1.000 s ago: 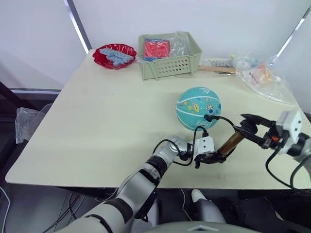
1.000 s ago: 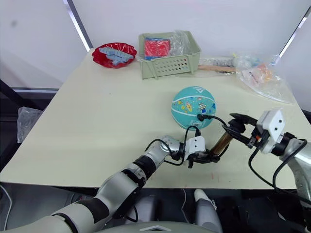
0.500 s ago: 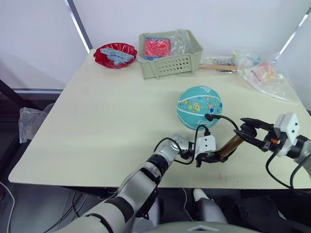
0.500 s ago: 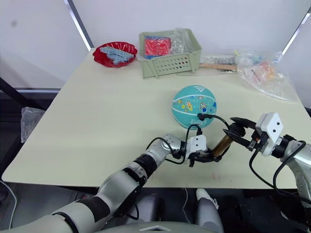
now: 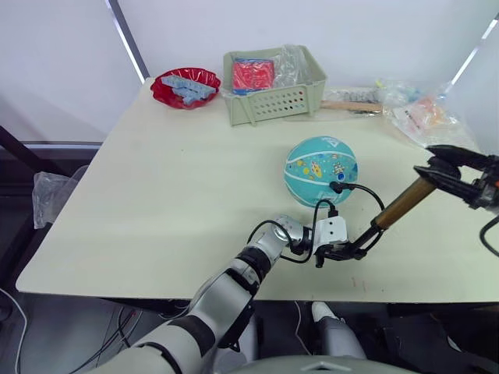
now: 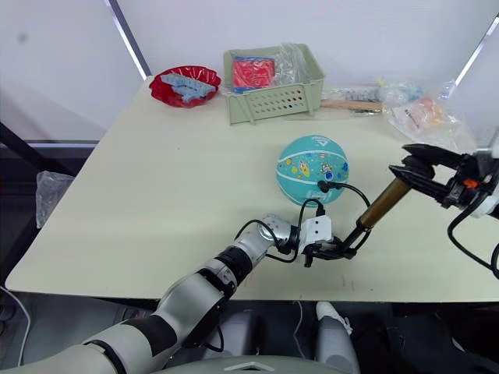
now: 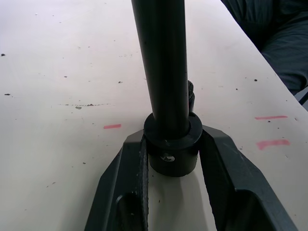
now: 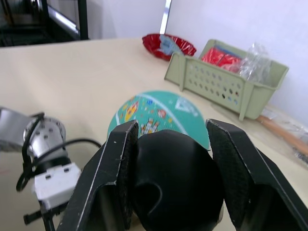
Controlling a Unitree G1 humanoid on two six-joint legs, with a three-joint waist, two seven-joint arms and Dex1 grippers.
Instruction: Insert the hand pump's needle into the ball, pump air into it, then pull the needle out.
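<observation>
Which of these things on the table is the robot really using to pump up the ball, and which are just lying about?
In use:
- ball
- hand pump, hose running to the ball
- left gripper clamped on the pump's base
- right gripper on the pump's handle

Lying about:
- green basket
- red bowl
- plastic bags

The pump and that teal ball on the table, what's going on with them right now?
The robot is pumping up the ball. Its left gripper clamps the hand pump's black base end against the table, and its right gripper grips the black handle, which is drawn out up and to the right. The pump's black hose loops to the needle, which sits at the ball's near side, apparently inserted.
</observation>
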